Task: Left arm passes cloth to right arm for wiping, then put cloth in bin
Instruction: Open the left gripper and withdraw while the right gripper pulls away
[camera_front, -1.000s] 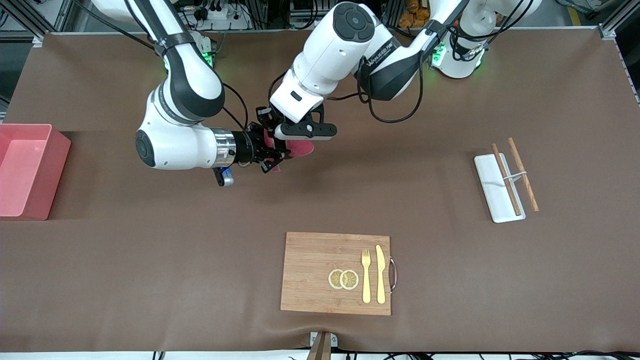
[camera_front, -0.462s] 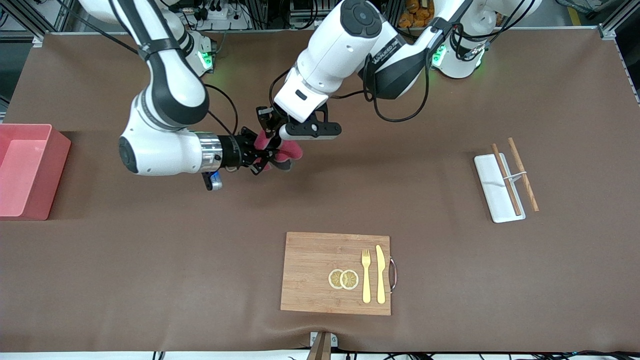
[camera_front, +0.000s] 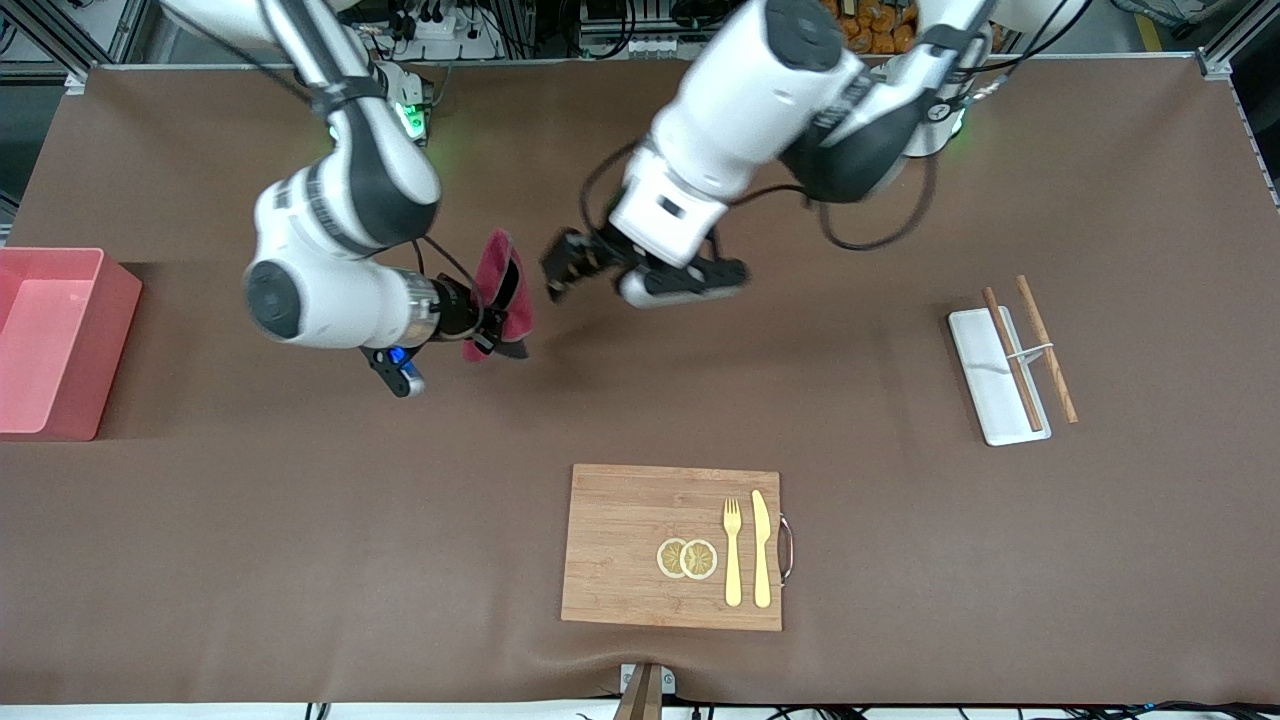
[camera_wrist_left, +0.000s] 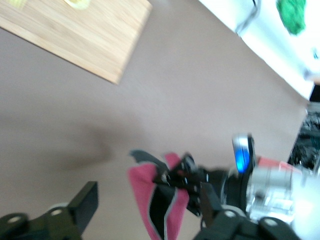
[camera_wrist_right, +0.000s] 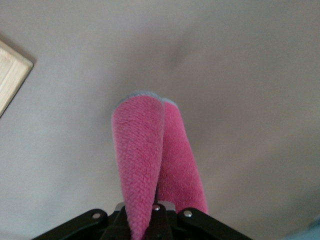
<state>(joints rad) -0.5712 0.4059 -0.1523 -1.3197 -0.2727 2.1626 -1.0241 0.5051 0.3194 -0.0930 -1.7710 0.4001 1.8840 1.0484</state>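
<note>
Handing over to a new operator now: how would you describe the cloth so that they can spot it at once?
Find the pink bin at the right arm's end of the table and follow the right arm out from its base. Its pincer is shut on the cloth, held up over bare table. It is the only soft, dark pinkish-red thing there, a folded rag.
</note>
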